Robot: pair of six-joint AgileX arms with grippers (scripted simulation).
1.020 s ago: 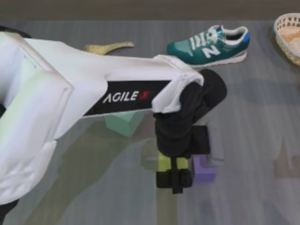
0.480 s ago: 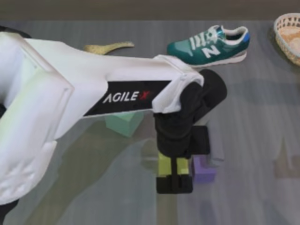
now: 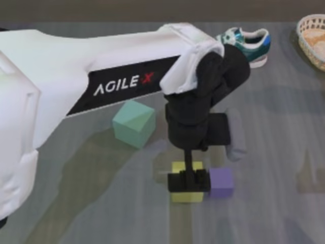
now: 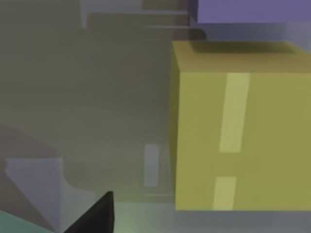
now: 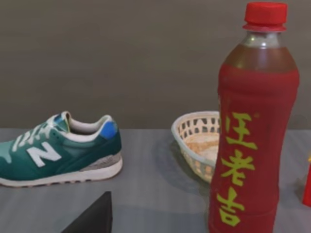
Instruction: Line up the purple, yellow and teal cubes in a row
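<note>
Top view: left arm is reaching across the table [image 3: 284, 152] w/ its left gripper [image 3: 188, 181] hanging right over the yellow cube [image 3: 186, 168], which is sitting on the table a small gap away from the purple cube [image 3: 221, 182] on that cube's left. Fingers are looking released, not grasping the yellow; left wrist view is showing part of the yellow cube [image 4: 243, 126] w/ purple cube [image 4: 250, 10] a small gap away from it and no finger pressing its faces. So placing yellow beside purple looks done. Teal cube [image 3: 133, 122] is sitting well apart, up and to the left, near the arm. Next move, imo: lifting clear w/o nudging the pair, then taking teal and setting it at yellow's free left side, edges squared. Right arm is parked out of the top view; can't tell its fingers.
</note>
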